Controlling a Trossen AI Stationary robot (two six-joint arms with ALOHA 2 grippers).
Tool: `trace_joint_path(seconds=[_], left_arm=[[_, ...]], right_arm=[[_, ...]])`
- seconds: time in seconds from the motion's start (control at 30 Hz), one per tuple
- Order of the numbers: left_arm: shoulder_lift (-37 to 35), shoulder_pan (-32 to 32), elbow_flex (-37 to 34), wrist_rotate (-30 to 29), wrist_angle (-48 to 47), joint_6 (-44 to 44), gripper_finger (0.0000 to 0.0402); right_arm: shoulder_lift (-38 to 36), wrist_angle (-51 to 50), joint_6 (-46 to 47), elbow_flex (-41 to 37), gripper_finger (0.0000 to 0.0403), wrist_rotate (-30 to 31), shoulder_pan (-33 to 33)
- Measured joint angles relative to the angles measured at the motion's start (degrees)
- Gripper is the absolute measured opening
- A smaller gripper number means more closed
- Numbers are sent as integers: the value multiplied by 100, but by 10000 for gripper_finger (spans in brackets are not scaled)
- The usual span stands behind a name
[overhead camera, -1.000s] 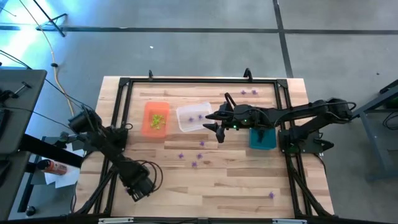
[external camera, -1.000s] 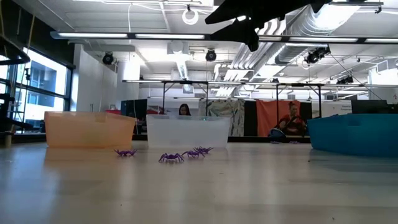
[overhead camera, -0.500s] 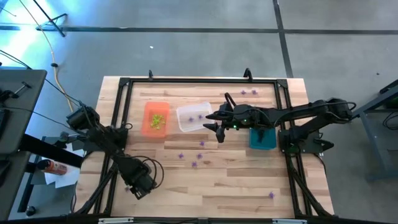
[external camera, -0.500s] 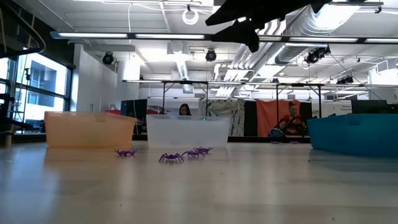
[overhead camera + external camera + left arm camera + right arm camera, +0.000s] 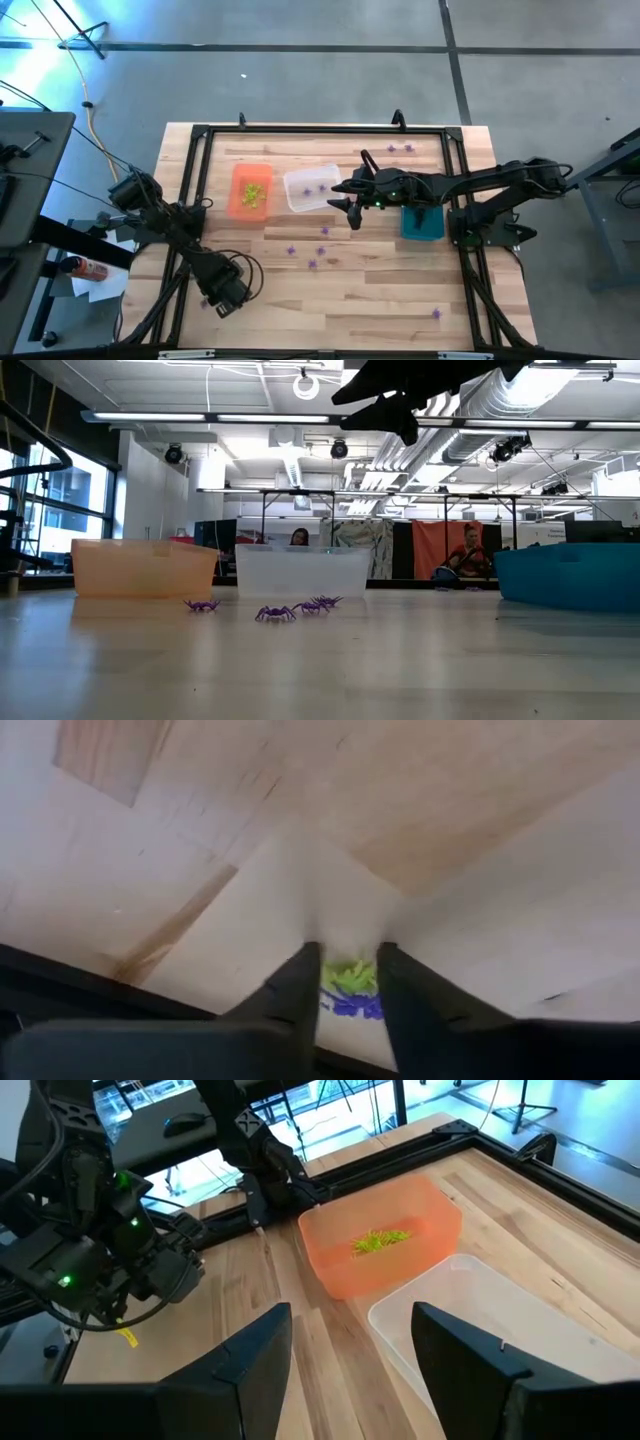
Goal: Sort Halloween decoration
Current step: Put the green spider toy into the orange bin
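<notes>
- High view: the left gripper (image 5: 222, 293) sits low over the near left part of the wooden table (image 5: 380, 300). The right gripper (image 5: 345, 197) hangs beside the clear bin (image 5: 311, 187), which stands between the orange bin (image 5: 250, 190) and the teal bin (image 5: 422, 222). Yellow-green trinkets (image 5: 252, 192) lie in the orange bin, and purple trinkets (image 5: 312, 246) are scattered on the table in front of the bins.
- Low view: the right gripper (image 5: 400, 405) hangs high above the table with its fingers apart. Four purple trinkets (image 5: 275, 612) lie on the boards in front of the orange and clear bins. People show in the room behind.
- Left wrist view: the left gripper's fingers (image 5: 300, 995) are drawn close on a yellow-green trinket (image 5: 348, 975), with a purple trinket (image 5: 352, 1007) just beside it between them.
- Right wrist view: the right gripper (image 5: 350, 1345) is spread wide and holds nothing, above the edge of the clear bin (image 5: 480, 1320).
</notes>
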Motion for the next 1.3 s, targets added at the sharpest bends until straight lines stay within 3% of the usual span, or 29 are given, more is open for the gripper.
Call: trace_joint_path(seconds=[0.17,0.4,0.63,0.97,1.3], left_arm=[[-2,-4,-13,-7,-2,128,9],[-182,54,-19,-66,30,710,1],[-1056,410,-19,-414,10,1085,0],[-2952,1485,-19,-1818,469,2161,0],[-4079,3135,-15,-2994,2512,4262,0]], right_arm=[[0,-19,-1,0,202,0,2],[0,-109,1,0,202,0,2],[0,-123,-1,0,202,0,1],[0,-122,1,0,202,0,1],[0,-110,1,0,202,6,2]])
